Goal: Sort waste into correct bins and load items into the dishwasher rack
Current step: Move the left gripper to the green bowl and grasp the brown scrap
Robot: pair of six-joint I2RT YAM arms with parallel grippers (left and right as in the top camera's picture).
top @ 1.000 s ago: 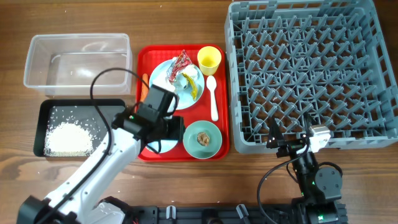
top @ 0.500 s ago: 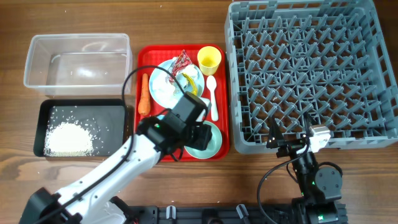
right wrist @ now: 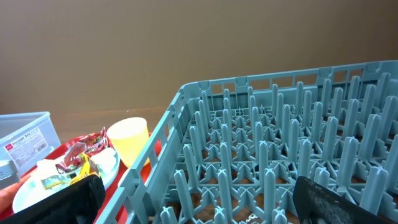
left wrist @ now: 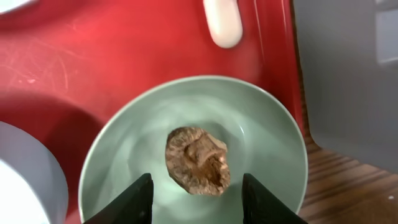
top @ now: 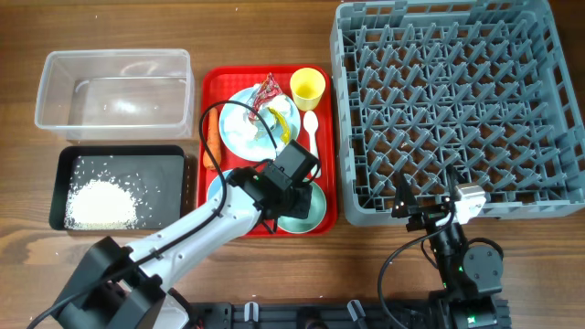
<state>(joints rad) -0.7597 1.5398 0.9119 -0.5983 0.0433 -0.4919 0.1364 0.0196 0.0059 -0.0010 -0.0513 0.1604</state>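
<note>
White-shelled left arm [top: 174, 239], black joints, looping black cable [top: 224, 104], seemingly matte-black end effector [left wrist: 198, 196]

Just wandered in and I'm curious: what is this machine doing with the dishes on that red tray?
The left gripper hangs open over the pale green bowl on the red tray, fingers either side of the brown lump, not touching it. The right gripper sits open by the dishwasher rack, which holds nothing. Rice lies in the black tray.

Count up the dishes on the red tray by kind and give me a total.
Cups: 1 (yellow cup)
Plates: 1 (pale blue plate)
Bowls: 2 (pale green bowl, light blue bowl)
Spoons: 1 (white spoon)
Total: 5
</note>
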